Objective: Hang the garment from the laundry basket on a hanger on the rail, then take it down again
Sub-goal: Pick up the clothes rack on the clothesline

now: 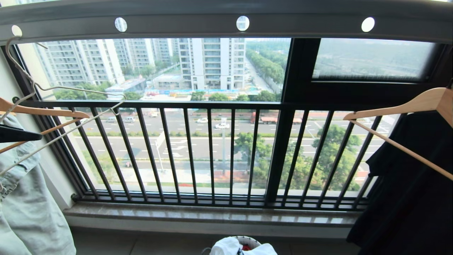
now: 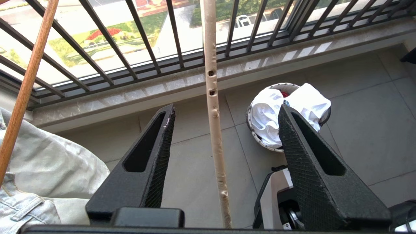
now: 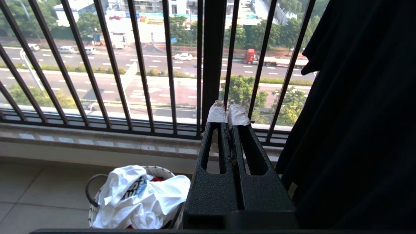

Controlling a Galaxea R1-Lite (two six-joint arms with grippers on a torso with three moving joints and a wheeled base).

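At far left of a high-rise balcony window, a pale denim garment (image 1: 24,198) hangs from a wooden hanger (image 1: 46,112), and a thin wire hanger (image 1: 63,106) dangles beside it, its hook caught in an end hole of the grey rail (image 1: 184,21) that spans the top of the head view. In the left wrist view, the left gripper (image 2: 224,110) straddles the wire hanger's cream bar, its jaws spread wide and clear of the bar on both sides, grasping nothing. Low at centre, on the tiled floor below the black window railing (image 1: 212,152), the basket (image 3: 94,191) holds the crumpled white T-shirt (image 3: 139,198), its blue logo partly showing and a scrap of red cloth (image 3: 157,179) under it. Further right, the right gripper (image 3: 228,115) is clenched and empty, pointed at the railing. At far right, a black garment (image 1: 407,184) hangs from a second wooden hanger (image 1: 407,106).
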